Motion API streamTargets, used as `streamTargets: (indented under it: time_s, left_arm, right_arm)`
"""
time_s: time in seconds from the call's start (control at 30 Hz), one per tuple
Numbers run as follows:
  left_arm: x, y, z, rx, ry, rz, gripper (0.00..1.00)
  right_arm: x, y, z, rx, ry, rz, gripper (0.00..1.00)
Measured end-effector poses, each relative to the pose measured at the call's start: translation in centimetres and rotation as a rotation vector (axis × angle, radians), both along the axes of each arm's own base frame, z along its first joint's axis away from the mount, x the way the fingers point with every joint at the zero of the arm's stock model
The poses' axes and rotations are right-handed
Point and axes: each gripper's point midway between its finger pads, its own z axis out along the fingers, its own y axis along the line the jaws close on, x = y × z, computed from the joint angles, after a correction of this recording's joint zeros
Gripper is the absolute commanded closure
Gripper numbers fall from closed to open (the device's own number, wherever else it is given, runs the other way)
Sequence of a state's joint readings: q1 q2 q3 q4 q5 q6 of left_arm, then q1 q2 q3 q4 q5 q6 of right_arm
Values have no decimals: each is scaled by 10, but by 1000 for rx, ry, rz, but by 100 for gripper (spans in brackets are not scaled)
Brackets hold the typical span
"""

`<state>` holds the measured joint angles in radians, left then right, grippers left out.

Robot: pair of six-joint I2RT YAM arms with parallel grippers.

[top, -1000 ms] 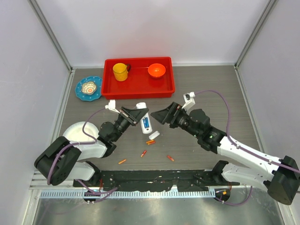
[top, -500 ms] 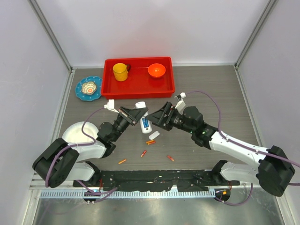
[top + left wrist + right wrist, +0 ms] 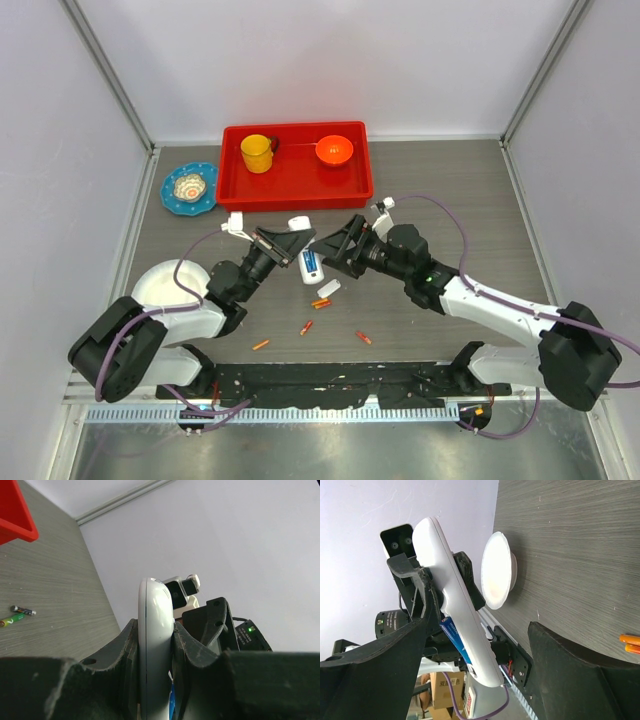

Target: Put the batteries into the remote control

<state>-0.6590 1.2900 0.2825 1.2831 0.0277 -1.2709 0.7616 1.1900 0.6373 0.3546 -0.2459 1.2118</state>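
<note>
My left gripper (image 3: 293, 248) is shut on the remote control (image 3: 311, 263), a slim white oblong with a blue patch, held off the table. In the left wrist view the remote control (image 3: 155, 605) stands edge-on between the left gripper (image 3: 156, 628) fingers. My right gripper (image 3: 335, 252) is open just right of it. In the right wrist view the remote control (image 3: 457, 610) lies between the wide-apart fingers of the right gripper (image 3: 475, 680), untouched. A small white cover piece (image 3: 328, 288) lies on the table. Orange batteries (image 3: 321, 302) lie loose near it, others (image 3: 306, 327) (image 3: 363, 337) further front.
A red tray (image 3: 300, 200) at the back holds a yellow cup (image 3: 257, 153) and an orange bowl (image 3: 335, 150). A blue plate (image 3: 190, 187) sits at the back left, a white plate (image 3: 165, 280) beside the left arm. Another battery (image 3: 260, 344) lies near the front.
My right arm has swung left and its open gripper has come up to the remote control. The left arm holds the remote control where it was.
</note>
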Motion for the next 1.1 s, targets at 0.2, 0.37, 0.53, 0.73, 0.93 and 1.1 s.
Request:
streamTargets:
  time_s: [0.2, 0.37, 0.53, 0.73, 0.93, 1.1]
  left_arm:
    - [0, 0, 1, -2, -3, 0, 100]
    - [0, 0, 1, -2, -3, 0, 100]
    - [-1, 0, 2, -4, -4, 0, 100]
    - [-1, 1, 3, -6, -7, 0, 100]
    - [-1, 1, 4, -7, -8, 0, 100]
    - [-1, 1, 4, -6, -8, 0, 100]
  right_arm:
    - [3, 1, 2, 16, 7, -7, 13]
    - [4, 2, 0, 17, 12, -8, 14]
    - [4, 2, -1, 15, 14, -8, 14]
    - [4, 2, -1, 15, 15, -9, 14]
    - [5, 3, -7, 8, 23, -9, 15]
    - [5, 3, -8, 10, 25, -9, 15]
